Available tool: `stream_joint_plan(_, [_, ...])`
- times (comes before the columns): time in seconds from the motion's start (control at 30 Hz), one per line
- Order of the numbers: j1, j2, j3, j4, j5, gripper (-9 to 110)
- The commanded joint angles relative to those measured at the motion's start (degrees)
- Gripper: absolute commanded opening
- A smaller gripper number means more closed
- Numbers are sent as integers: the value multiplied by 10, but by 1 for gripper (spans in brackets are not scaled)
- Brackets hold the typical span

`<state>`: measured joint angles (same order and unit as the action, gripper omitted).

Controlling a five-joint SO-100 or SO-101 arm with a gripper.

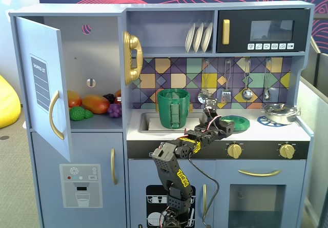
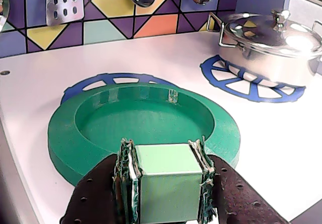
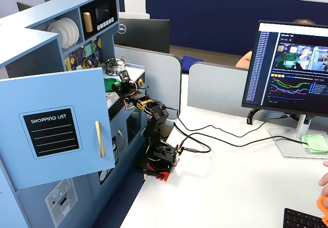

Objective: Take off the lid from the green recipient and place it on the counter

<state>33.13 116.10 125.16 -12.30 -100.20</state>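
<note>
Lying flat on the white counter (image 2: 45,83), the green lid (image 2: 146,121) covering a blue burner ring. Sitting at 2 o'clock from it, well apart, a silver pan (image 2: 274,45). Hanging over the lid's near edge, the jaws (image 2: 163,181); closed on a light green cube. Standing open-topped in the sink, the green recipient (image 1: 173,108).

White counter (image 2: 151,58): lid (image 2: 146,121), pan (image 2: 274,45)

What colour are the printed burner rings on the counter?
Blue burner rings on the white counter, clearest in the wrist view.
</note>
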Motion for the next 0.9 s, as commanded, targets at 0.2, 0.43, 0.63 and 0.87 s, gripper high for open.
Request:
stream_joint_plan(0.2, [-8, 12, -13, -61, 31, 26])
stream_joint_plan(0.43, [-15, 98, -64, 36, 21, 24])
stream_joint_plan(0.63, [-74, 287, -78, 364, 5, 18])
stream_joint_plan(0.87, [-135, 424, 25, 580, -13, 16])
